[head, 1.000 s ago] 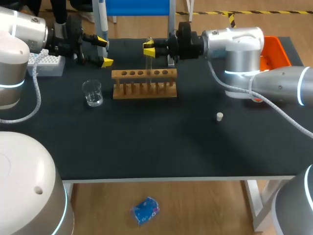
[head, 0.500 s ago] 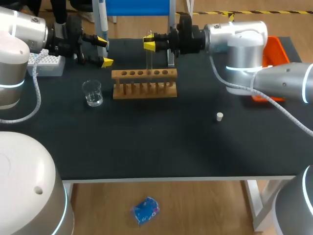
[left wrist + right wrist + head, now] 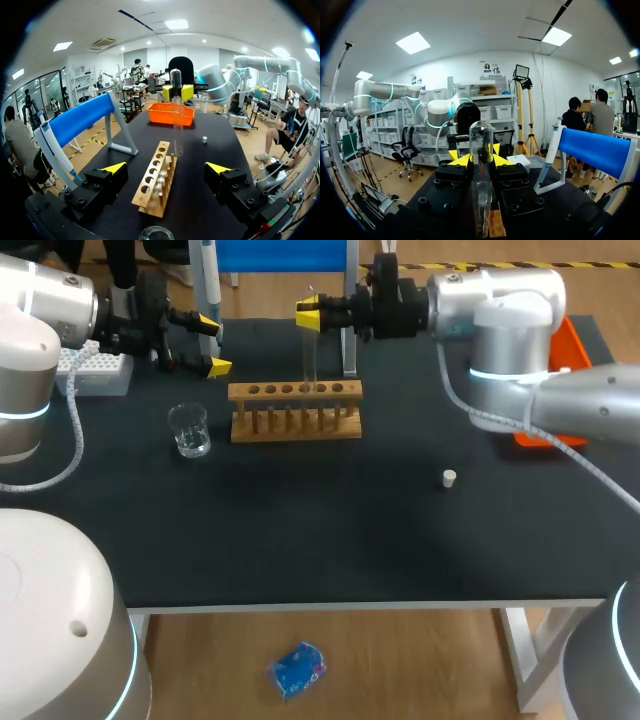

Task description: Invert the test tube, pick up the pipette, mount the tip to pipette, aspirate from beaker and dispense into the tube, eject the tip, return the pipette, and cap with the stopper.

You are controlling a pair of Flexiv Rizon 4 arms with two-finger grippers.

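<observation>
Black worktop is carrying a wooden rack near its far edge. My right hand is hanging at 12 o'clock from the rack and is gripping the test tube near its upper end, one yellow tip on each side. The tube is standing upright, and its lower end is hanging in the air, clear of the rack. In the right wrist view the tube is sitting between the fingers and its rounded end is showing past the tips.

My left hand is waiting at 10 o'clock from the rack, with its fingers wide apart and nothing between them. The beaker is standing at 8 o'clock from the rack, just beside it. The stopper is lying at 4 o'clock, well apart. The pipette is hanging on its stand at 11 o'clock, and the tip box is sitting at 9 o'clock.
</observation>
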